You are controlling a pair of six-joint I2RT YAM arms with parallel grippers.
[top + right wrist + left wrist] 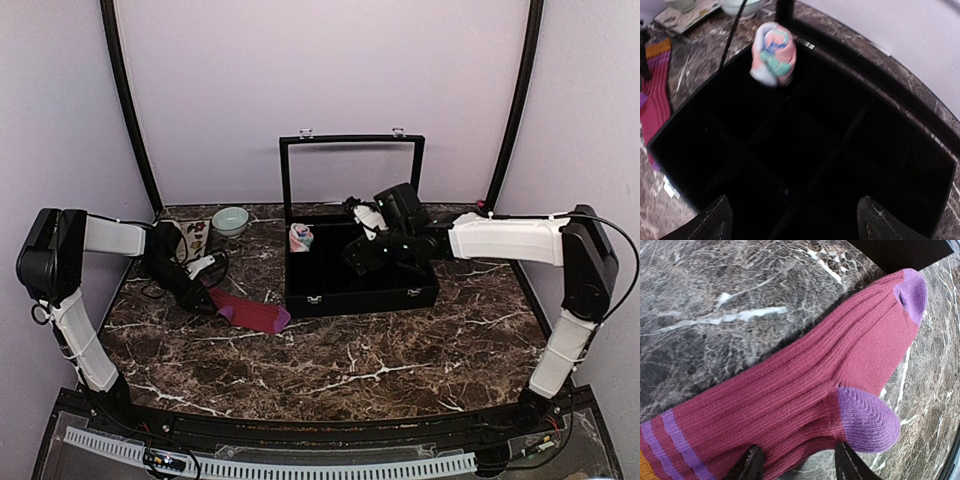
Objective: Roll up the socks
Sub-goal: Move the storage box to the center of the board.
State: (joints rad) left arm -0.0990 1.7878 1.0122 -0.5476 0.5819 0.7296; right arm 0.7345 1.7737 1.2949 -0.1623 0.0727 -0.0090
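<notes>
Seen from above: the maroon sock (250,312) flat on the worktop (400,360), just left of the black case (360,298), with the left gripper (203,292) at its cuff end. Closer on the left wrist: purple heel and toe, and jaws half spread astride the sock's near edge, with no clamp on it to be seen. From the right wrist: dividers inside the case, and the rolled salmon-pink sock (772,54) in the back-left corner compartment. Above the case, the right gripper (797,227), jaws released wide.
</notes>
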